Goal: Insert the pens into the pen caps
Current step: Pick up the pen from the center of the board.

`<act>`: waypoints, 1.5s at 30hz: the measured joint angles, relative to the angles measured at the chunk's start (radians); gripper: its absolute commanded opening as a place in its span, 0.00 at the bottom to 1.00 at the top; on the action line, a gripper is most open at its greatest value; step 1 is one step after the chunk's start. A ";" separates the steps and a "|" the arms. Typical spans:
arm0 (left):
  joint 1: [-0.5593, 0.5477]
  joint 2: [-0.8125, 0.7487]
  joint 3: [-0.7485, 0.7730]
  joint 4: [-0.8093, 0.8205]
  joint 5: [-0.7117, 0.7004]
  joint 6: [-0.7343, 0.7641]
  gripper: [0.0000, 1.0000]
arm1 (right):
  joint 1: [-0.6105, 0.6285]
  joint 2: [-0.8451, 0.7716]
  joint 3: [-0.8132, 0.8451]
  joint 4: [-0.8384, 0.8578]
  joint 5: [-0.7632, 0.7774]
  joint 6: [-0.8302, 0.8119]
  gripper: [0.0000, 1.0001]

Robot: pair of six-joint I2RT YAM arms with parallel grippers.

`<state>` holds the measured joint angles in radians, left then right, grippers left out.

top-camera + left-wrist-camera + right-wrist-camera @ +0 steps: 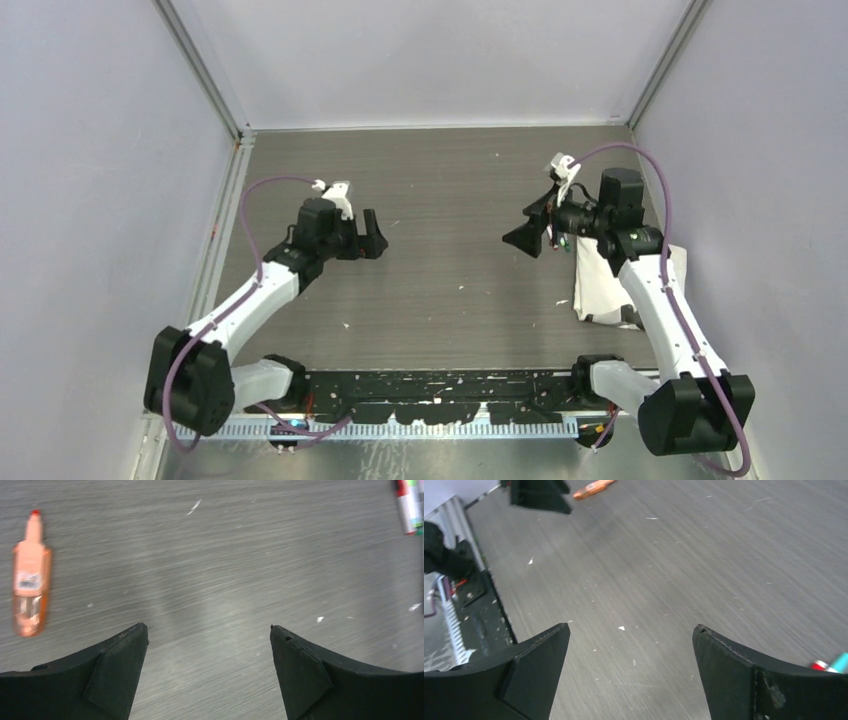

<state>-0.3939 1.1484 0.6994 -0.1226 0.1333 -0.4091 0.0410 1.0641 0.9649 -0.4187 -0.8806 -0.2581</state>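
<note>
**Top external view:** Two arms reach over the grey table (450,180). The left gripper (376,234) sits left of centre and the right gripper (526,226) right of centre, facing each other across bare wood grain. Both have their jaws spread and carry nothing. A white cloth (600,290) lies at the right of the frame, partly under the right arm. From this height some pens can be made out beside the right gripper.

**Left wrist view:** The left gripper (209,640) hangs wide open above empty table. An orange pen (31,575) lies flat at the left edge with its red tip bare and pointing to the top of the frame, likely set down to wait for a cap. A cluster of white pens (410,505) with red and green ends sits in the upper right corner, well away from the jaws.

**Right wrist view:** The right gripper (631,635) also gapes over bare table. The orange pen (594,487) appears at the top edge, just beside the left gripper's fingers (541,495). Red and green pen ends (831,664) peek out at the lower right. No loose cap shows in any view, so the next pickup looks undecided.
</note>
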 measured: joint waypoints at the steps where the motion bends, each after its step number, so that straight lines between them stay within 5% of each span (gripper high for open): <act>1: 0.019 0.029 0.027 -0.035 -0.002 0.013 0.92 | 0.005 0.001 -0.019 0.010 -0.028 0.000 1.00; 11: 0.092 0.374 0.357 -0.322 -0.212 0.152 0.80 | 0.188 0.064 -0.071 -0.008 -0.055 -0.125 1.00; 18: 0.232 0.547 0.426 -0.393 -0.197 0.182 0.71 | 0.232 0.126 -0.070 -0.061 -0.011 -0.188 1.00; 28: 0.285 0.611 0.472 -0.427 -0.133 0.193 0.52 | 0.238 0.128 -0.069 -0.077 -0.006 -0.208 1.00; 37: 0.332 0.726 0.556 -0.461 -0.087 0.202 0.52 | 0.238 0.135 -0.069 -0.080 -0.005 -0.214 1.00; 45: 0.332 0.734 0.559 -0.466 -0.094 0.200 0.39 | 0.239 0.148 -0.063 -0.089 -0.003 -0.222 1.00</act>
<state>-0.0620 1.8820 1.2587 -0.5884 0.0395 -0.2089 0.2798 1.2118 0.9024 -0.5076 -0.8833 -0.4797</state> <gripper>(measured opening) 0.442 0.995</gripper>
